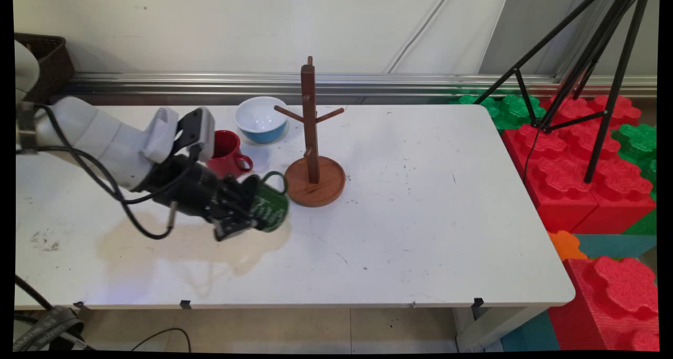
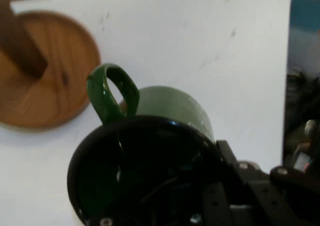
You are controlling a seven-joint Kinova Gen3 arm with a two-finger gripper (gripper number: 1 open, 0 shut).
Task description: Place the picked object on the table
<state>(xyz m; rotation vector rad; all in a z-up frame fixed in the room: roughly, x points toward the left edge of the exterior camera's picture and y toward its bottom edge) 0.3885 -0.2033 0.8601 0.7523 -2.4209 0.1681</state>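
Where the near half of the worktop (image 1: 399, 233) shows a pale brownish stain (image 1: 184, 248), the claw (image 1: 247, 212) hangs just above it, clamped on the rim of a green mug (image 1: 271, 206). In the hand view one finger reaches into the mug's dark mouth while the other lies along its outer wall, so the mug is held tipped on its side, its mouth toward the arm. Whether its lower edge touches the worktop or clears it cannot be told. Its handle (image 2: 112, 93) points up and toward the wooden mug tree (image 1: 311, 138), whose round base (image 1: 315, 183) sits just beside the mug, apart from it. The tree's pegs are all bare: no mug hangs there. So far the green mug is gripped and lifted or nearly so, close to the tree; it rests on no peg. Behind the claw stands a red mug (image 1: 227, 154), upright, and beyond it a white-and-blue bowl (image 1: 261, 118), both untouched near the far edge.
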